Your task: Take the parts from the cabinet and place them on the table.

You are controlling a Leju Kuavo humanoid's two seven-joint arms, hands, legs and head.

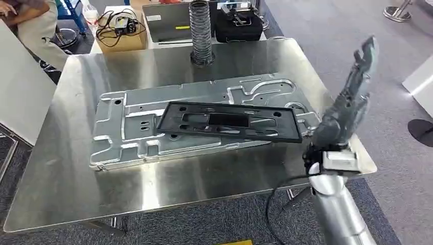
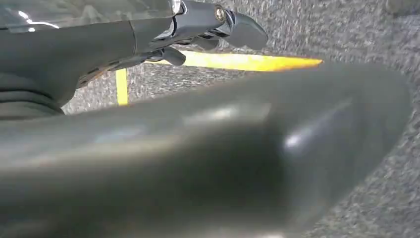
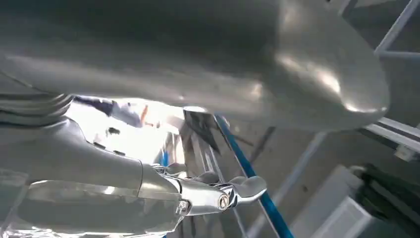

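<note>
A large silver stamped metal panel [image 1: 127, 132] lies flat across the middle of the steel table [image 1: 153, 189]. A black plastic frame [image 1: 230, 121] rests on top of it, toward the right. My right hand [image 1: 352, 97] is raised above the table's right edge, its fingers stretched upward and apart, holding nothing; it stands just right of the frame's end, not touching it. The right wrist view shows the same hand [image 3: 198, 59] empty. In the left wrist view, my left hand [image 2: 198, 148] hangs over grey carpet with its fingers [image 2: 218, 25] extended and nothing in it.
At the table's far edge stand a ribbed grey hose [image 1: 200, 30], a cardboard box of cables [image 1: 120, 28] and a black bag [image 1: 237, 23]. A person [image 1: 30, 25] sits at the far left beside a white panel [image 1: 20, 87]. Yellow tape [image 2: 237, 61] marks the floor.
</note>
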